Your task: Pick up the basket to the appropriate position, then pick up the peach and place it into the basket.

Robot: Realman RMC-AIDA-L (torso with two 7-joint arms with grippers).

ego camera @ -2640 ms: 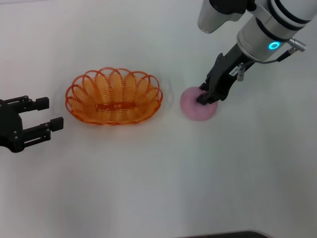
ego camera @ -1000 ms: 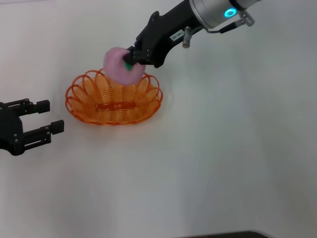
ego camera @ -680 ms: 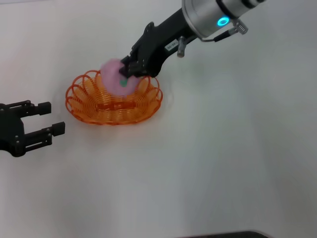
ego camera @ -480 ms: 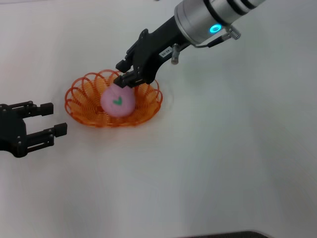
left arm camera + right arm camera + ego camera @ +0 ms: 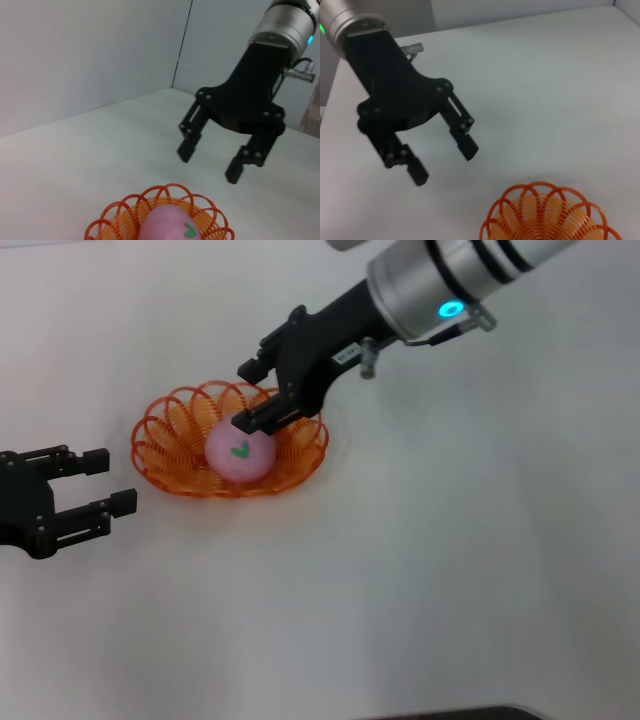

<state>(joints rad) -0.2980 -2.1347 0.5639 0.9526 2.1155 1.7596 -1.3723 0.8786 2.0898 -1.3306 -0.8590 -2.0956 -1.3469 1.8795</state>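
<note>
The peach [image 5: 241, 451] lies inside the basket [image 5: 171, 438], green mark up, on the white table [image 5: 450, 570], toward the table's far left part; the right claw [image 5: 252, 395] hangs just above the peach and the basket's far rim, its fingers [image 5: 240, 163] apart and holding nothing, clear of the fruit in the left wrist view; the left claw [image 5: 108, 482] rests near the table's left edge, beside the basket but not touching it, its fingers [image 5: 462, 135] spread and empty.
</note>
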